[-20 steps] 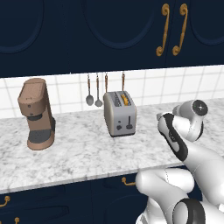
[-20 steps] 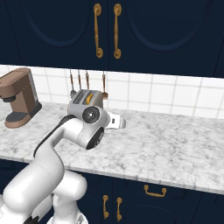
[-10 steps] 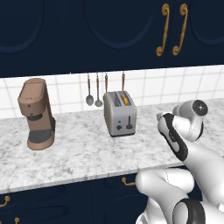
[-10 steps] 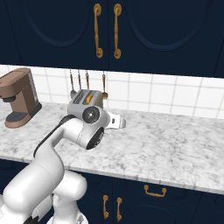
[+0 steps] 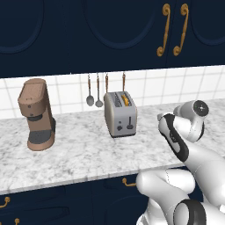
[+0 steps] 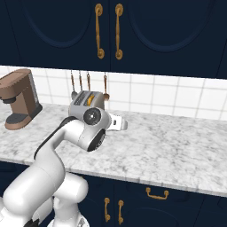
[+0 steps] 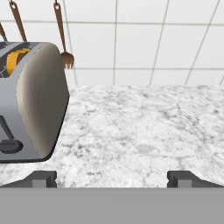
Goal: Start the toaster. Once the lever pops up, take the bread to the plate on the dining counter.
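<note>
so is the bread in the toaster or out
In. The bread's orange crust pokes up from a slot on top of the toaster, on the marble worktop.

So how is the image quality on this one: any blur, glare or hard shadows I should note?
Left base view: sharp, evenly lit, no hard shadows under the toaster or coffee machine. Right base view: equally crisp, no glare on the marble worktop. Hand view: toaster looms large and its side bulges from closeness, edges still sharp; the open tool has only its tips in frame.
</note>
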You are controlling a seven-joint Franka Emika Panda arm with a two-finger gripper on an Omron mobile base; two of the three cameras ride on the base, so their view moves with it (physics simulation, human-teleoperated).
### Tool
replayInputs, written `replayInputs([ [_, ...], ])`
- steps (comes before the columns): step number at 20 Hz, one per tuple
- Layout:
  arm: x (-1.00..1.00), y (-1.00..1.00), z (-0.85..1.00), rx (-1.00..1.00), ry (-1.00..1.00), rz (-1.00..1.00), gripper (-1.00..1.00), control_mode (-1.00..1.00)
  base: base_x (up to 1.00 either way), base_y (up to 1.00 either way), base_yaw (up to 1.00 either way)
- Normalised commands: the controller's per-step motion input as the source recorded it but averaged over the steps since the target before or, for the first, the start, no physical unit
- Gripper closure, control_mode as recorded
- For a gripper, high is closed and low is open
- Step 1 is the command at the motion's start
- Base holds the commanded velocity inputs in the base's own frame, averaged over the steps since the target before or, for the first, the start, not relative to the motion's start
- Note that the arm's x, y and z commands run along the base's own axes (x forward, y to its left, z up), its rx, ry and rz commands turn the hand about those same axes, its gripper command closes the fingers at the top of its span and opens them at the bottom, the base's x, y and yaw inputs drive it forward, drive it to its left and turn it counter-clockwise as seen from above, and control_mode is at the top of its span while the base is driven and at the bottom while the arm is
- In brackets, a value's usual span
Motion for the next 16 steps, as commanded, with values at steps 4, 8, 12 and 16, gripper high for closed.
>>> replayInputs([
  [4,0.0,0.0,0.0,0.0,0.0,0.0,-1.0,-1.0,0.0,0.0,0.0],
  [8,0.0,0.0,0.0,0.0,0.0,0.0,-1.0,-1.0,0.0,0.0,0.0],
  [12,0.0,0.0,0.0,0.0,0.0,0.0,-1.0,-1.0,0.0,0.0,0.0],
  [16,0.0,0.0,0.0,0.0,0.0,0.0,-1.0,-1.0,0.0,0.0,0.0],
])
